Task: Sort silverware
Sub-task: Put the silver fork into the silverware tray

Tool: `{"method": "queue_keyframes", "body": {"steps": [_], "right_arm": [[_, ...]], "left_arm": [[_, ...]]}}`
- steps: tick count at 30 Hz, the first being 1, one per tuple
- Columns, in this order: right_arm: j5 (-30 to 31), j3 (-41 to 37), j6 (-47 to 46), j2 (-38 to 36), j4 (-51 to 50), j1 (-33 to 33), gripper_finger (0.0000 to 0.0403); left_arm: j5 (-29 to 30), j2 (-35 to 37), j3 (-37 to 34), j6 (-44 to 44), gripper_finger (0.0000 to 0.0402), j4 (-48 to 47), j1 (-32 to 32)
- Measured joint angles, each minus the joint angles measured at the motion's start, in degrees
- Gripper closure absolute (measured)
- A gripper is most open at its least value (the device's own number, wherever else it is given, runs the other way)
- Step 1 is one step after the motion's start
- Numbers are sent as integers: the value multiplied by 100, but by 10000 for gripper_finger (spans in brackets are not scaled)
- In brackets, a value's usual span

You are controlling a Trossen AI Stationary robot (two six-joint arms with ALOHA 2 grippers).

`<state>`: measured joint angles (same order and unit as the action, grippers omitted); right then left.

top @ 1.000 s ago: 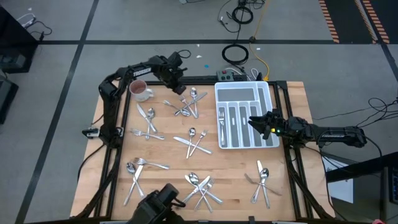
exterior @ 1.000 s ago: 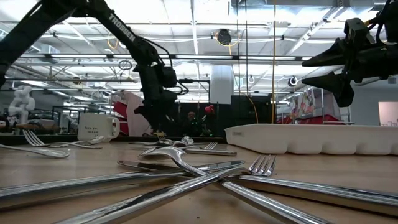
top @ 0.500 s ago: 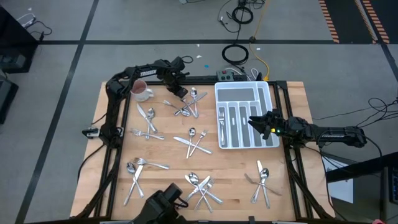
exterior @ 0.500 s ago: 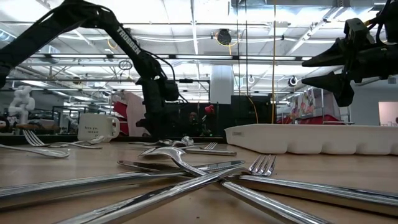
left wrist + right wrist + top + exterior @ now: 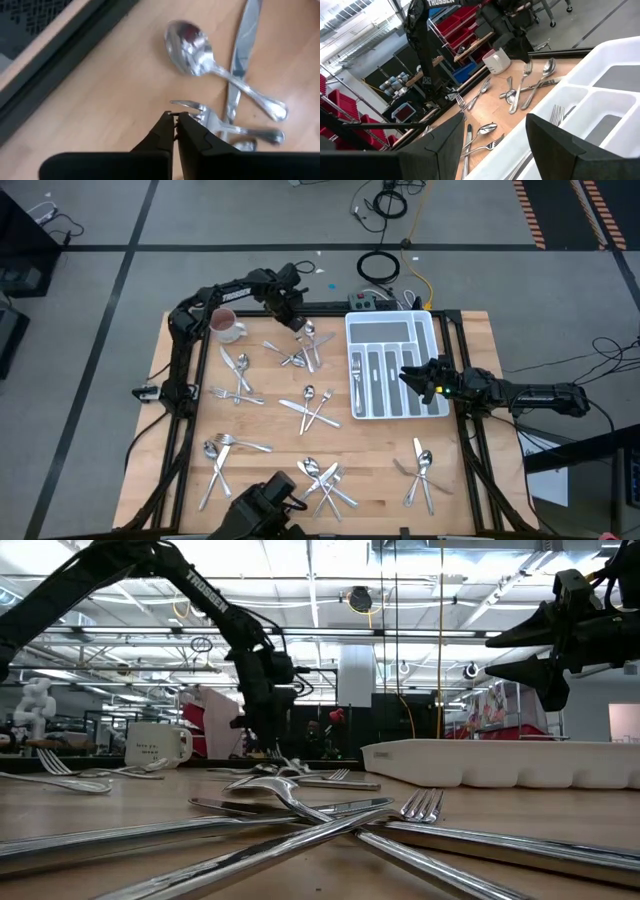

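Nearest the front edge of the counter [image 5: 180, 420]: loose silverware [image 5: 322, 480] in crossed heaps, one by the front left corner, one mid-front, one front right. More forks and spoons scattered across the middle. Tray [image 5: 392, 367] along the right edge, one fork already in its slots. Right end effector [image 5: 417, 379] hanging over the tray's right side, fingers half open, nothing in them. Mug [image 5: 225, 326] near the far left corner. Left end effector [image 5: 177, 121] down at the far-edge pile beside the mug, fingertips pinched fully together right at a fork's [image 5: 215, 124] tines; can't tell if actually gripping it.
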<state>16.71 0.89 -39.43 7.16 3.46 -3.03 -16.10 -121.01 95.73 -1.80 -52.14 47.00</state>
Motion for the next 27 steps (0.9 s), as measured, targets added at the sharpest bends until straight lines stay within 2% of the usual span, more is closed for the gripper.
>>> {"method": "queue_keyframes", "body": {"steps": [7,14,21,27], "right_arm": [[0,0,12,4,-2,0,199],[0,0,24,4,-2,0,199],[3,0,66,4,-2,0,199],[3,0,66,4,-2,0,199]], "left_arm": [[293,647,371,111,401,-621,-19],[-121,1345,904,245,401,-479,-491],[-557,1284,1208,345,401,127,-1147],[-1134,858,1206,599,401,687,-1590]]}}
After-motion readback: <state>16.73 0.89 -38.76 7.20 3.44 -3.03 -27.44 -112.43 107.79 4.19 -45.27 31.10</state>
